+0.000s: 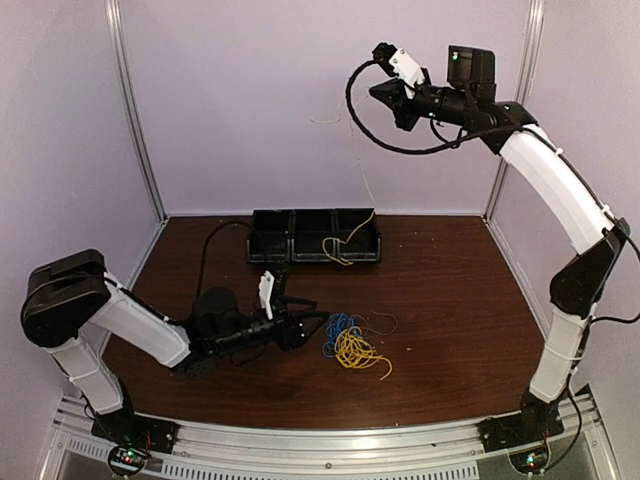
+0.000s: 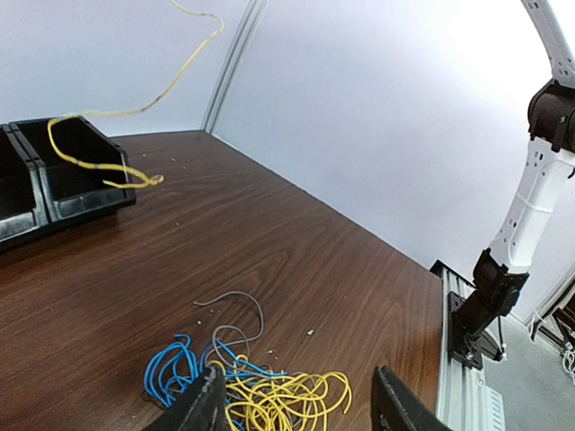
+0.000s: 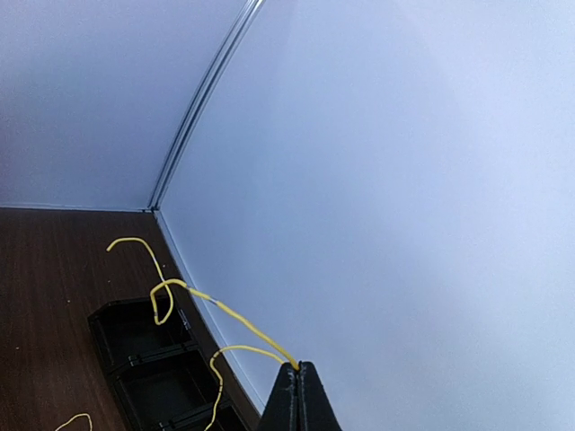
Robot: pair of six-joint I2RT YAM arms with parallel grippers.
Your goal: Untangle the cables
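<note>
Centre of the desk [image 1: 440, 300], just ahead of the left end effector [image 1: 303, 322]: the tangle [image 1: 350, 343]. It's blue and yellow loops plus a thin grey strand, lying flat.

Left arm is low and by far the nearer one, pointing right along the desk, straight at the pile. In the left wrist view its jaws are spread. One finger [image 2: 202, 409] is on the blue side and the other is just past the yellow coil, but the pile sits below and beyond them. Nothing looks pinched. The blue-side finger may be touching the loops, can't tell.

Right end effector [image 3: 301, 391] is up high near the back wall, well apart from the pile. Its jaws are pressed together on one lifted yellow cable [image 3: 234, 320]. That cable runs roughly vertical and its loose end drapes over the black bins [image 1: 262, 232] at the back of the desk. No visible link from it to the pile.

Judgement: the next move is the left arm's. The pile is a clump with no clear long axis, blue on the far side and yellow on the near side. Closing here may catch nothing, as I can't tell how high the jaws are over the clump. Better to shift onto one colour's edge first.
</note>
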